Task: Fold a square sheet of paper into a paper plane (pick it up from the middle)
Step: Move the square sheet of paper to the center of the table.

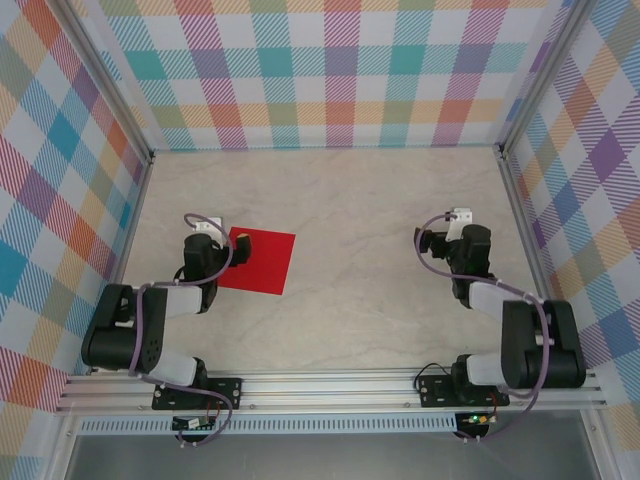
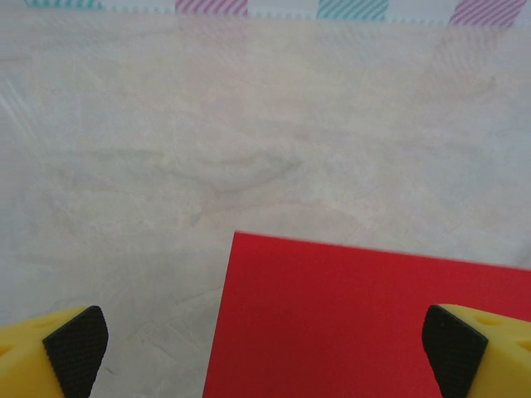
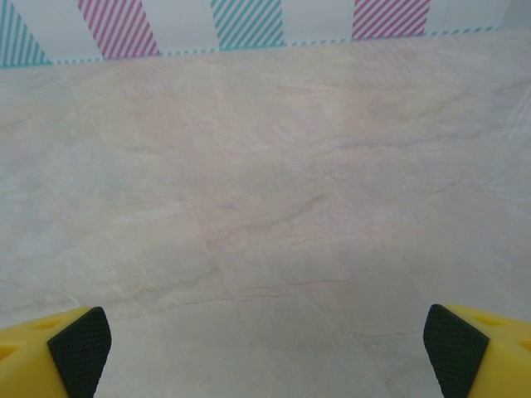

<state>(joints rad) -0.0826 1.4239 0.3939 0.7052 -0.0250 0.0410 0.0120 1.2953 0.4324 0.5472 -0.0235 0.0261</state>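
The square sheet of paper [image 1: 262, 262] is bright red and lies flat and uncreased on the marble-look table, left of centre. My left gripper [image 1: 218, 240] hovers over the sheet's left edge, jaws wide open with nothing between them. In the left wrist view the paper [image 2: 357, 323] fills the lower right, its far left corner between the fingertips, and the sheet runs out past the right fingertip. My right gripper [image 1: 447, 238] hangs open over bare table on the right, well apart from the sheet. In the right wrist view the right gripper [image 3: 265, 352] has bare tabletop between its yellow fingers.
Plaid-patterned walls [image 1: 320, 70] enclose the table [image 1: 370, 200] on three sides, with aluminium posts [image 1: 515, 190] at the corners. An aluminium rail [image 1: 330, 385] carrying both arm bases runs along the near edge.
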